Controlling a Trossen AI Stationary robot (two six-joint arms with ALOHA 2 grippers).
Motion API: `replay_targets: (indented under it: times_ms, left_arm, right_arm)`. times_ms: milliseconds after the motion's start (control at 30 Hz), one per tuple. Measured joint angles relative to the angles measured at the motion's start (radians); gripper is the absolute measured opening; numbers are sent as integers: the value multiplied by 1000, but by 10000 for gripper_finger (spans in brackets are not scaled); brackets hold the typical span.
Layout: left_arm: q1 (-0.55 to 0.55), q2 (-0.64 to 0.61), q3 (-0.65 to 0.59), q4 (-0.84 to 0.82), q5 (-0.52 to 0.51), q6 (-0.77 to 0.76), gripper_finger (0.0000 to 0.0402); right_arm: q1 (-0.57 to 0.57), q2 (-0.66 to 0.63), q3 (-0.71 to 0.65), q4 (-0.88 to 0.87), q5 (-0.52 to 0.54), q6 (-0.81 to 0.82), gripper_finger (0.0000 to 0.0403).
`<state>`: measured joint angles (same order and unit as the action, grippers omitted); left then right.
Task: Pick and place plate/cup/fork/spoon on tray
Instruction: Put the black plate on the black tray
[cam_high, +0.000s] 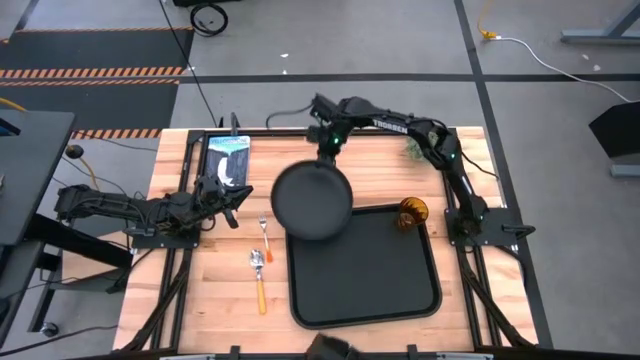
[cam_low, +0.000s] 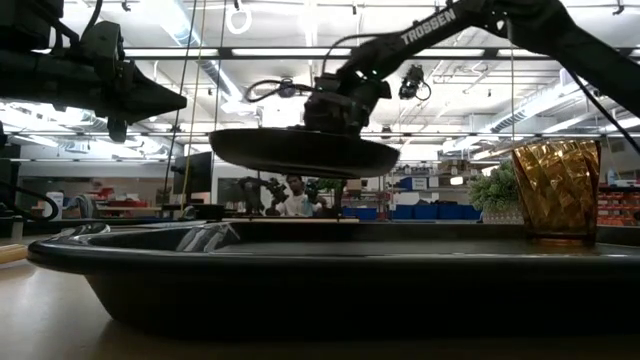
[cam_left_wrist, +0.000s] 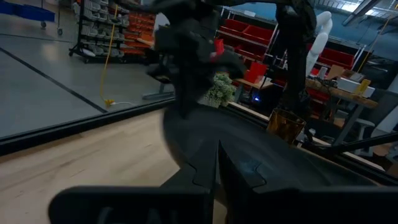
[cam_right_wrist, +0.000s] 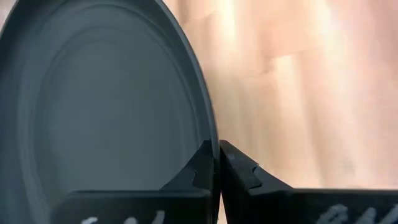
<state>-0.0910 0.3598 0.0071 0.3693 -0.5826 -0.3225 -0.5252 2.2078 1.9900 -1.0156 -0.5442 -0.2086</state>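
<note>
The wooden table (cam_high: 200, 290) fills the middle of the high view, and the biggest thing on it is the black tray (cam_high: 365, 290), lying in the lower centre of the frame. Next in size is the round black plate (cam_high: 312, 200), which sits just above and left of the tray's upper-left corner in that view, its lower edge overlapping the tray's rim; from the low view the plate (cam_low: 303, 152) clearly hangs in the air, roughly level, well clear of the tray (cam_low: 330, 275) beneath it. The right gripper (cam_high: 326, 150) reaches in from the upper right of the frame and meets the plate at its far edge, and the right wrist view shows its two fingers (cam_right_wrist: 202, 165) pinched tight on the plate's rim (cam_right_wrist: 112, 93). The left gripper (cam_high: 228, 196) waits at centre left, beside a printed card (cam_high: 227, 160); in its own wrist view the fingers meet with nothing between them. The amber cup (cam_high: 411, 212) stands upright inside the tray's upper-right corner. Left of the tray lie the spoon (cam_high: 259, 278) and, just above it, the smaller fork (cam_high: 265, 236), both flat on the wood.
</note>
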Motion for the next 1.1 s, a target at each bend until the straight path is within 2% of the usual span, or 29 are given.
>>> replay_targets:
  times_ms: [233, 633, 900, 1100]
  left_arm:
    - [0, 0, 0, 0, 0, 0, 25]
    - [0, 0, 0, 0, 0, 0, 25]
    - [0, 0, 0, 0, 0, 0, 25]
    - [0, 0, 0, 0, 0, 0, 25]
  right_arm:
    - [100, 0, 0, -58, 27, -62, 15]
    - [229, 0, -6, -190, 61, -259, 14]
    - [320, -1, -119, -181, 188, -284, 13]
    - [376, -62, -227, -122, 201, -245, 12]
